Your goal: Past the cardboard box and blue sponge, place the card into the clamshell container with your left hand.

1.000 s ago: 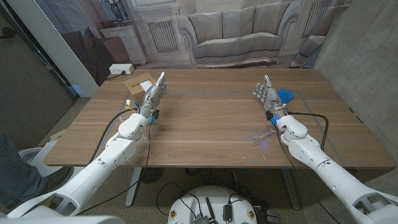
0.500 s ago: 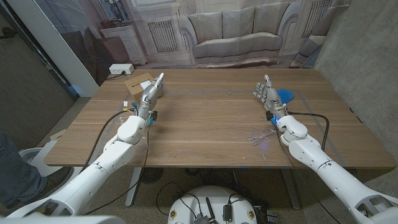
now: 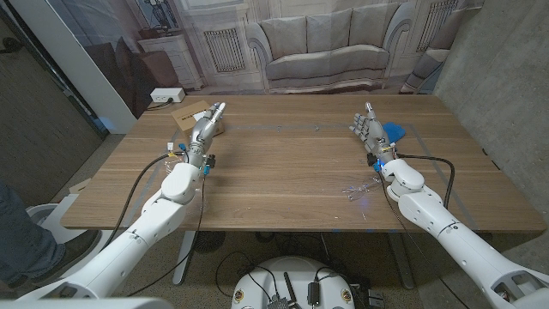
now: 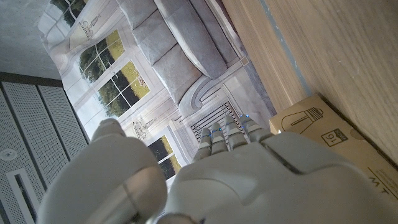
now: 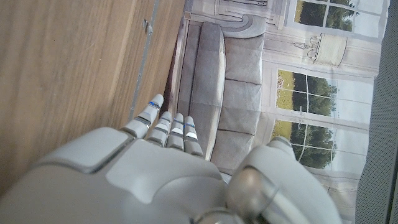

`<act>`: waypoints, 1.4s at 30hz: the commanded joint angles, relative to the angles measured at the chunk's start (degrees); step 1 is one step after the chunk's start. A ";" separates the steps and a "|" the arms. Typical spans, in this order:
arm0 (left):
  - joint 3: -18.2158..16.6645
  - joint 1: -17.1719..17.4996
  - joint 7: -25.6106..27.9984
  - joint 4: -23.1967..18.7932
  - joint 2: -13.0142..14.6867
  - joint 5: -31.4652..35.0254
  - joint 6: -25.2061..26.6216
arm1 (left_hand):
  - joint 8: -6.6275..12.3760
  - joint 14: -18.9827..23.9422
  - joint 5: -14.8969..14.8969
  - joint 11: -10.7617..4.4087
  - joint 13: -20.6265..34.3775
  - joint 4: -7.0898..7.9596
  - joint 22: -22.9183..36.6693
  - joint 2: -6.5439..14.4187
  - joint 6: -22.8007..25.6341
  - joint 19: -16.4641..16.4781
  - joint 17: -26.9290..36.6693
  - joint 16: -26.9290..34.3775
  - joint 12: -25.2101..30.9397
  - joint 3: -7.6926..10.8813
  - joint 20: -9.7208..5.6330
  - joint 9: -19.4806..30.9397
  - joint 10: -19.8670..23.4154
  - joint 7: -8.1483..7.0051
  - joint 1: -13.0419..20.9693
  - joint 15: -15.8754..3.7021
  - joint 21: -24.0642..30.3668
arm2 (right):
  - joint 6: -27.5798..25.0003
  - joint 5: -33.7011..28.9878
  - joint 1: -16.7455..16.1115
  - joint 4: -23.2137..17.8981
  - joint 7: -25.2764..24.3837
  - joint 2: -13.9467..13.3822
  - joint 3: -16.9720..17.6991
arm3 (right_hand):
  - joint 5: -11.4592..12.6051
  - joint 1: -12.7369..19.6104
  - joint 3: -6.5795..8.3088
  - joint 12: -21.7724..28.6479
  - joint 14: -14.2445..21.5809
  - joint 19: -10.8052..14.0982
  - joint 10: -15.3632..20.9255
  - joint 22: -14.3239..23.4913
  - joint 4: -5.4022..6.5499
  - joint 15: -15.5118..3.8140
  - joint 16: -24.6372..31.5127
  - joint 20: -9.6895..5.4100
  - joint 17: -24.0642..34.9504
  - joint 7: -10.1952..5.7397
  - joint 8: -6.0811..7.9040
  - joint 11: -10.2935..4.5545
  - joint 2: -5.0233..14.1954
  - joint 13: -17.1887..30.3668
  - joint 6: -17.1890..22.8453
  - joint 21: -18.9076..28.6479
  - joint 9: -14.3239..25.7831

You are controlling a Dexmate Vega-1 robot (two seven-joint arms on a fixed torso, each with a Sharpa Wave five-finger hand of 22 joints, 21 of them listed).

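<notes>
My left hand [image 3: 206, 126] stands at the back left of the table, fingers straight and together, nothing in it. Its fingertips reach the far right side of the brown cardboard box [image 3: 190, 114]; whether they touch it I cannot tell. The left wrist view shows this box [image 4: 329, 134], with a light-bulb print, just beyond the back of the left hand [image 4: 249, 177]. My right hand [image 3: 367, 129] stands at the back right with straight fingers and holds nothing. The blue sponge [image 3: 394, 131] lies right beside it. A clear plastic thing [image 3: 356, 190], perhaps the clamshell container, glints near the right forearm.
A small pale item [image 3: 176, 140] lies beside my left wrist, too small to identify. A white box [image 3: 166, 94] stands on the table at the back left. Bare wood [image 3: 283, 163] lies between the two arms. At the left picture edge is a person's leg [image 3: 13, 223].
My left hand has shifted slightly to the left, closer to the cardboard box. The right arm has not moved.
</notes>
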 commanded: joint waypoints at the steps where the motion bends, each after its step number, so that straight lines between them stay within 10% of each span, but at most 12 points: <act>1: -1.14 2.79 5.75 -3.55 0.70 4.95 1.55 | 0.39 1.19 0.02 -0.01 0.26 -0.52 0.32 0.07 1.45 1.06 0.15 0.39 0.46 0.16 -2.12 0.10 1.30 0.06 1.36 -0.24 0.51 | 0.15 0.46 0.19 0.34 0.07 0.40 0.20 | 0.35 0.07 -0.23 0.35 0.38 0.54 0.63 0.19 0.35 0.25 0.40 -1.79 0.30 0.01 0.50 -0.04 0.44 0.07 0.73 -0.49 0.24; 42: -3.60 7.41 14.09 -12.36 6.58 16.39 13.59 | 0.21 3.75 -0.34 -0.81 0.30 -1.96 0.44 -0.57 4.09 2.66 0.22 0.16 0.10 0.00 -2.40 0.14 3.63 -0.50 3.63 -0.99 0.49 | 1.19 0.19 0.28 1.77 -1.68 2.26 0.06 | 0.08 0.52 -0.33 0.96 1.85 1.49 3.06 0.23 0.23 0.23 0.36 -1.53 0.37 -0.16 0.90 0.29 1.36 0.16 2.90 -1.52 0.28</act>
